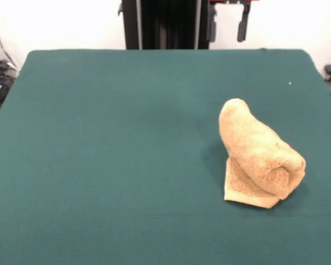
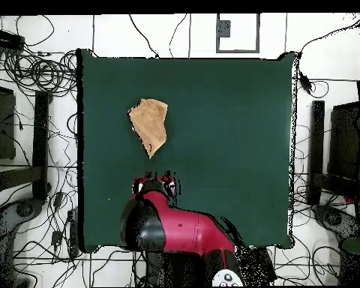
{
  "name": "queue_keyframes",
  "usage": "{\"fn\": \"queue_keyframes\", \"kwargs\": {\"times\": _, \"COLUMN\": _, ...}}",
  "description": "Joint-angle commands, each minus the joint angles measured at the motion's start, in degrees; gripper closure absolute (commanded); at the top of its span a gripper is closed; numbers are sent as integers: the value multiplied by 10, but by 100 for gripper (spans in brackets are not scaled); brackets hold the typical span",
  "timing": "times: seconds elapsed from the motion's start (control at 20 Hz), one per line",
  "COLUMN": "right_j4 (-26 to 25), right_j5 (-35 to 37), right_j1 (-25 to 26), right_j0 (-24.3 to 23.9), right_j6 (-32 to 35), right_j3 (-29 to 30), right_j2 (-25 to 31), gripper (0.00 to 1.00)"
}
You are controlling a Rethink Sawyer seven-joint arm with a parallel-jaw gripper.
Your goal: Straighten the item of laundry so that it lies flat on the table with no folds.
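One towel (image 1: 259, 156) is all we are dealing with, and it is sitting rolled up on itself toward four o'clock on the table (image 1: 110, 165) in the front view, a fat tan bundle lying over a flat hemmed corner that is poking out at its near end. Our gripper (image 1: 228, 22) is hanging drawn back at the far edge, around one o'clock in that view, well apart from the cloth; its two dark fingers (image 1: 243, 25) are standing clearly apart with nothing between them. To do this step well, we are judging that the best grasp is the exposed hemmed corner, not the bulk of the roll, so that a pull outward is unrolling the layers and not dragging the whole bundle across the felt. From overhead, the red arm (image 2: 179, 225) is reaching in at six o'clock, the towel lying just beyond it toward eleven. The green cloth is looking smooth and otherwise bare, giving ample room to spread. Around the table, cables (image 2: 40, 75) are trailing over a pale floor.
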Motion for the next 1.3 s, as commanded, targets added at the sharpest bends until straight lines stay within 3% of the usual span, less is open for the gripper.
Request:
{"fn": "queue_keyframes", "kwargs": {"times": 0.05, "right_j4": -60, "right_j5": -88, "right_j1": 69, "right_j0": 2, "right_j6": 69, "right_j3": -30, "right_j2": 52, "gripper": 0}}
{"fn": "queue_keyframes", "kwargs": {"times": 0.6, "right_j4": -148, "right_j5": -69, "right_j1": 71, "right_j0": -16, "right_j6": 27, "right_j3": -62, "right_j2": 43, "gripper": 0}}
{"fn": "queue_keyframes", "kwargs": {"times": 1.0, "right_j4": -176, "right_j5": -5, "right_j1": 87, "right_j0": -25, "right_j6": 10, "right_j3": -127, "right_j2": 72, "gripper": 0}}
{"fn": "queue_keyframes", "kwargs": {"times": 1.3, "right_j4": -191, "right_j5": 26, "right_j1": 98, "right_j0": -57, "right_j6": -7, "right_j3": -167, "right_j2": 110, "gripper": 0}}
